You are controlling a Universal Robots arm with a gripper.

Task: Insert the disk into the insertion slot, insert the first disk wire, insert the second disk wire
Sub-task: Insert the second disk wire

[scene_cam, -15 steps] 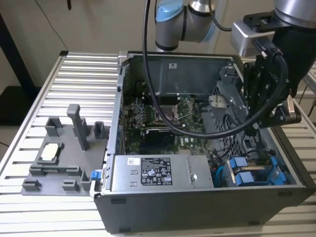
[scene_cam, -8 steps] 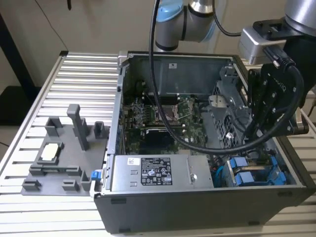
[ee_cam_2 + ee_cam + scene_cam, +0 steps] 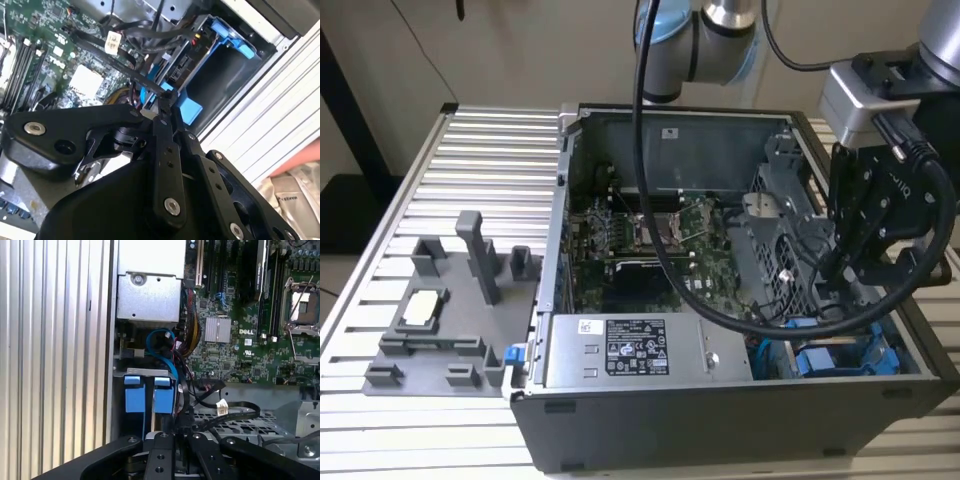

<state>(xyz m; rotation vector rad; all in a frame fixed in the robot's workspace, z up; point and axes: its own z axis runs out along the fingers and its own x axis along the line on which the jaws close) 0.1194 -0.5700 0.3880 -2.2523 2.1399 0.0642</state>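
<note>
Hand [image 3: 167,100] pinched narrow on a black wire [image 3: 120,70], lowered into the computer case [image 3: 620,400] just above the blue-framed disk [image 3: 840,358].

Exterior overlooks the case [image 3: 720,400]; wrist views peer inside.

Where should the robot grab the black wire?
At its very tip, since the rest of the black wire is thin, floppy and would bend. Come from above, through the computer case's open side. The jaws look pinched on that tip, beside the blue frame.
</note>
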